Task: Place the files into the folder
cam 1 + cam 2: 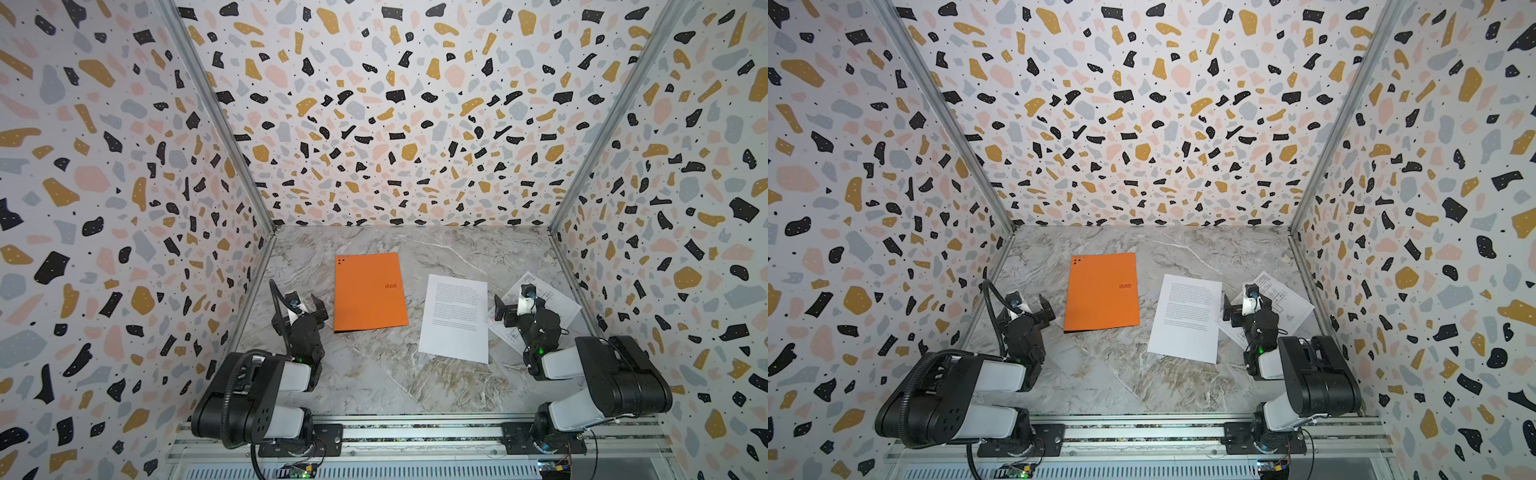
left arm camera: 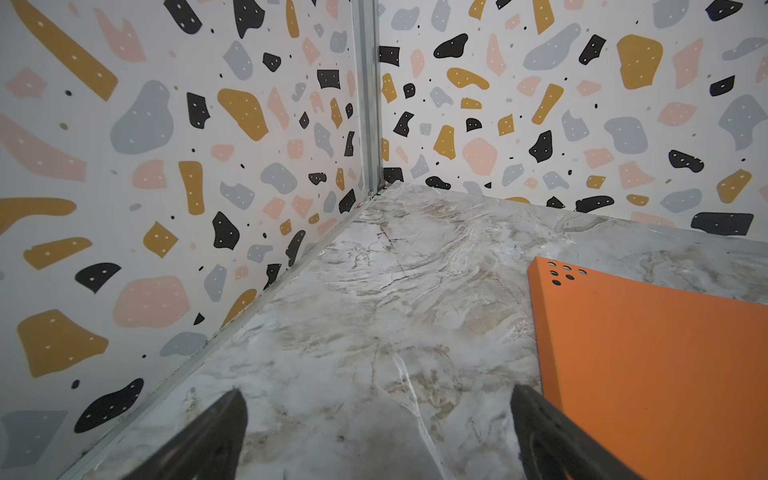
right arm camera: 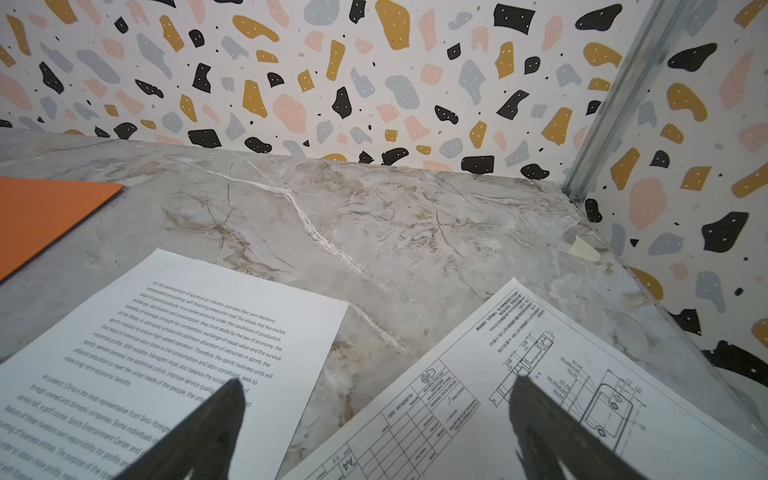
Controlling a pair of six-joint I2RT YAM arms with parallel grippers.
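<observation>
The left gripper (image 2: pixel 376 395) gapes wide beside the closed folder (image 1: pixel 370 291); the right gripper (image 3: pixel 376 384), equally wide and empty, hovers over the text file (image 1: pixel 455 318) and the drawing file (image 1: pixel 555 297).

One thin, flat orange folder (image 1: pixel 369 291) is counted. Two white rectangular paper sheets are counted right of the folder: one of printed text (image 1: pixel 455 318), nearer it, and one of line drawings (image 1: pixel 548 291), farther off. Two black-and-white robot arms are counted: a left arm (image 1: pixel 257 386) and a right arm (image 1: pixel 615 374), on either side of the folder.
</observation>
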